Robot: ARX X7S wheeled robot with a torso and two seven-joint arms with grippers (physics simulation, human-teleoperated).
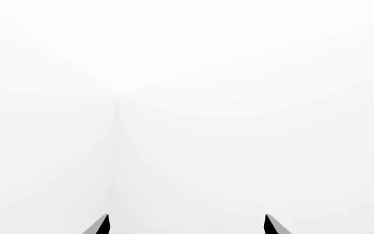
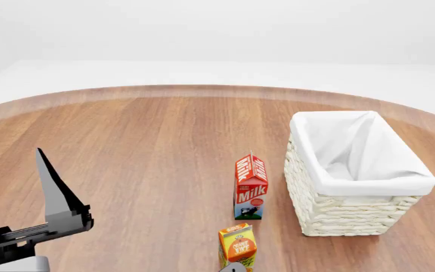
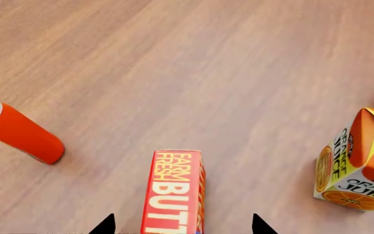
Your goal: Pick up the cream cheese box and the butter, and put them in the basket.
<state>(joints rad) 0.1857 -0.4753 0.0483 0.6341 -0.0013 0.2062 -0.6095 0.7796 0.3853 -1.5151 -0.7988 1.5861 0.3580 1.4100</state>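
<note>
The butter [image 3: 174,187], a red-orange box with yellow lettering, lies on the wooden table. My right gripper [image 3: 181,225] is open, one fingertip on each side of the butter's near end with a gap to each. My left gripper [image 1: 187,224] is open and empty, facing only a white background. One of its fingers [image 2: 54,184] sticks up at the lower left of the head view. The white wicker basket [image 2: 331,212] with its cloth liner stands at the right and holds nothing visible. The cream cheese box is out of view. The butter does not show in the head view.
A red milk carton [image 2: 251,187] stands just left of the basket, an orange juice carton [image 2: 238,245] in front of it. The juice carton also shows in the right wrist view [image 3: 356,165]. An orange bottle with a white cap [image 3: 19,135] lies beside the butter.
</note>
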